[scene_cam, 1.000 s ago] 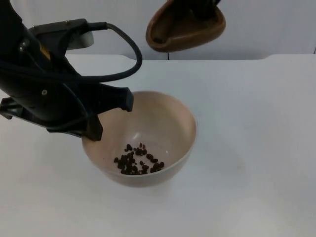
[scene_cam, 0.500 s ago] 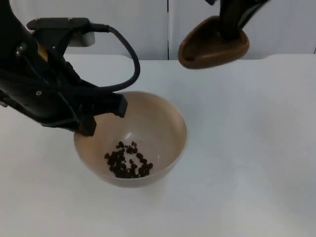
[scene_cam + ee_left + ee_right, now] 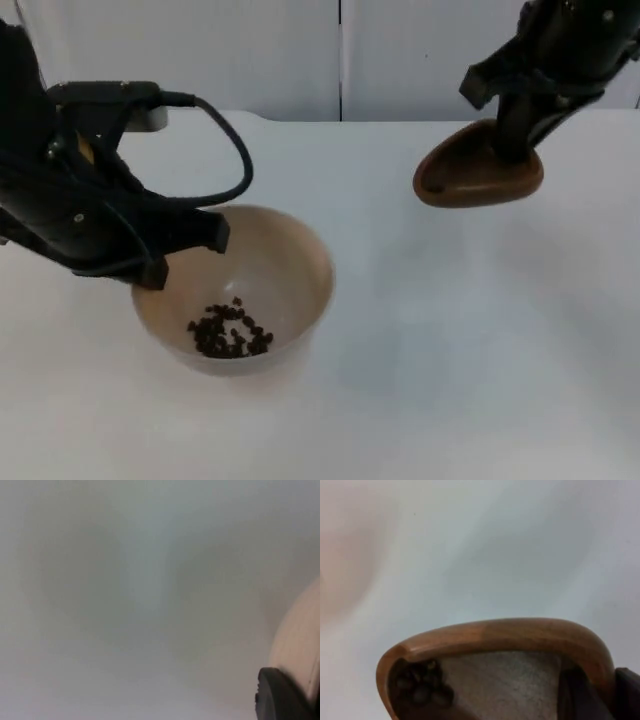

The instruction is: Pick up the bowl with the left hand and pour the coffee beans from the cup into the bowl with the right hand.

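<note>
- Surface: a white table top [image 3: 480, 330] runs back to a grey partition wall [image 3: 250, 55] at 12 o'clock in the top view.
- My left gripper [image 3: 185, 250] sits at 9 o'clock of the table, pinching the near rim of the bowl [image 3: 290, 265]; one black fingertip [image 3: 280, 695] shows pressed against the pale bowl wall in the left wrist view.
- The coffee beans [image 3: 228, 330] lie in a small heap on the bowl floor.
- My right gripper [image 3: 515, 150] is at 2 o'clock, clamped on the rim of the brown wooden cup [image 3: 478, 178], one finger inside the cup and one outside.
- Change over the last second: the cup has travelled from above the bowl, near 12 o'clock, out and down to 2 o'clock, well apart from the bowl. The bowl has shifted toward 8 o'clock and looks lower.
- Meaning, as I judge it: the pour is finished and both arms are returning their loads. The cup base does not touch the table yet.
- Residue: the right wrist view shows a few dark beans [image 3: 420, 687] lodged in one end of the cup, so the transfer is not quite complete.
- Markings: no brand, label or legible writing on the bowl, the cup or the table.
</note>
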